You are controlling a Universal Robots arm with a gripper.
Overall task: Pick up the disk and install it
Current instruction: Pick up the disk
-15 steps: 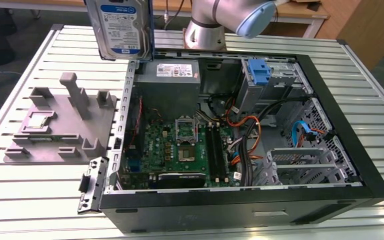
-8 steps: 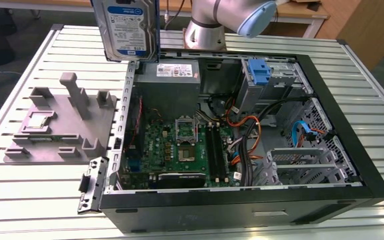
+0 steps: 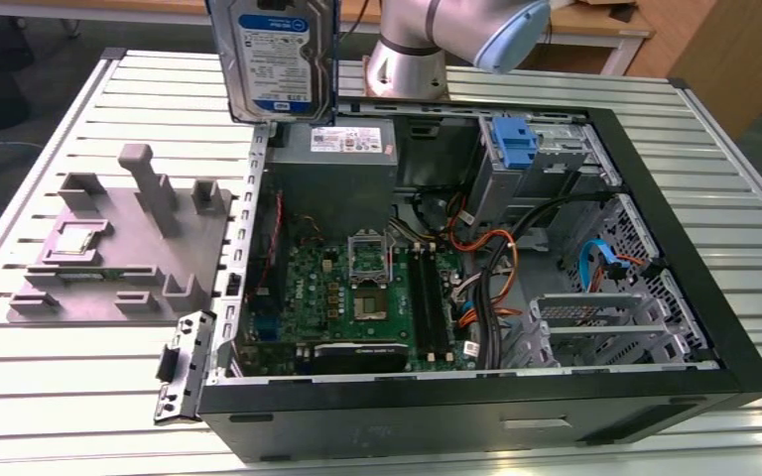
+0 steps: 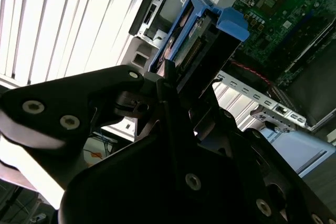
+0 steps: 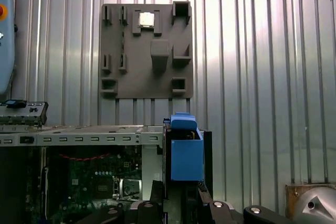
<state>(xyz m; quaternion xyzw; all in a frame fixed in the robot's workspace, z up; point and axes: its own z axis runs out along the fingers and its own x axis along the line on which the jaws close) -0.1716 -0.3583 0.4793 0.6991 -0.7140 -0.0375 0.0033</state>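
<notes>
Across the whole scene runs a slatted metal desk point(image 3: 76, 387), pale and ribbed, and it carries an open black computer case point(image 3: 487, 416) and, at the exterior view's left, a grey moulded fixture tray point(image 3: 103, 258). Past the desk's far edge are a dark floor and a wooden cabinet point(image 3: 732, 50). The silver arm point(image 3: 447, 40) rises behind the case.

Inside the case lie the green motherboard point(image 3: 354, 288), a grey power-supply box point(image 3: 341, 144) with a white label, and a blue-handled drive bay point(image 3: 514, 139); the cables between them tangle and are hard to follow.

The disk point(image 3: 275, 59) hangs in the air above the case's far corner at the exterior view's left, over the power-supply box and clear of it. Its upper end is cut off by the edge of the exterior view. It stands on end with its long axis vertical, and its white-and-blue label faces that camera.

In the second wrist view the hand point(image 4: 167, 77) is closed on the disk, black fingers point(image 4: 173, 98) pressed to its edge, and the hand's dark body covers much of the drive. Only the bright blue bracket point(image 4: 226, 22) and a strip of the connector end are visible. In the first wrist view the disk appears edge-on, its blue end turned up, away from the desk beside the case wall.
</notes>
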